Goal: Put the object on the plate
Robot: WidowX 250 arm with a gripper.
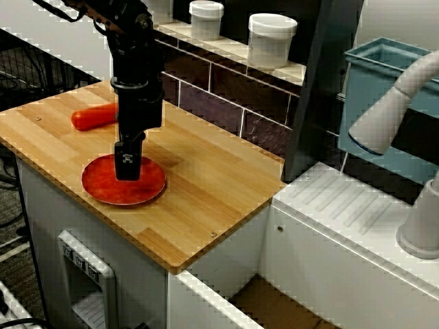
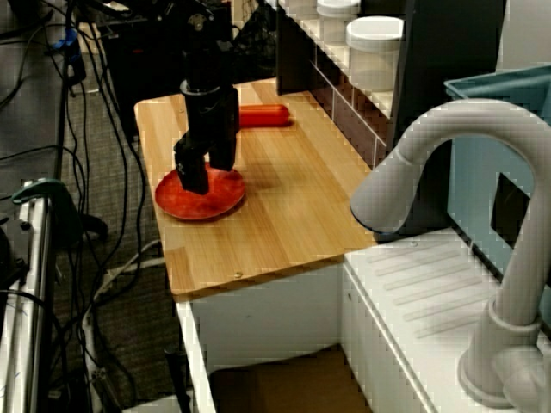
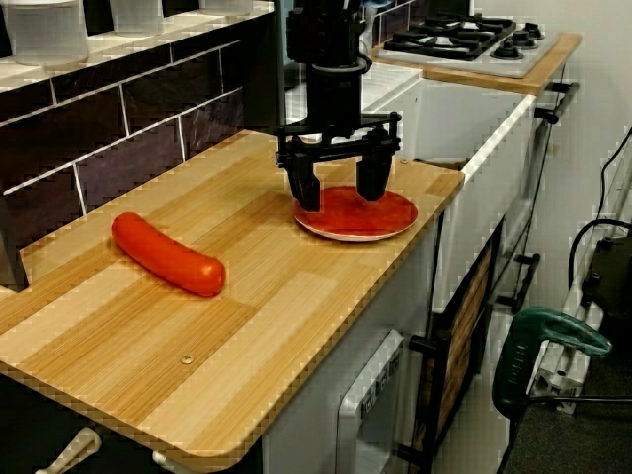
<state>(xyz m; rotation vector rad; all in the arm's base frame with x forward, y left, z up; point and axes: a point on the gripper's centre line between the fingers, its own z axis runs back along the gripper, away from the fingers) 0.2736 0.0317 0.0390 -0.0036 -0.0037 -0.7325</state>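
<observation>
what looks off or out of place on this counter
Nothing is spilled or damaged. The one oddity: the pincer hangs open and empty over the plate, while the sausage lies apart on the wooden counter, not on the plate. The white jars stand upright on the ledge.

The counter (image 3: pixel 296 296) looked of pale, smooth wood, the sausage (image 3: pixel 166 255) glossy and plastic-like, the plate (image 3: pixel 390 219) matt red, the gripper (image 3: pixel 338 188) black.

Wooden counter (image 3: pixel 296 296) bears the sausage (image 3: pixel 166 255) and plate (image 3: pixel 355 215)
</observation>
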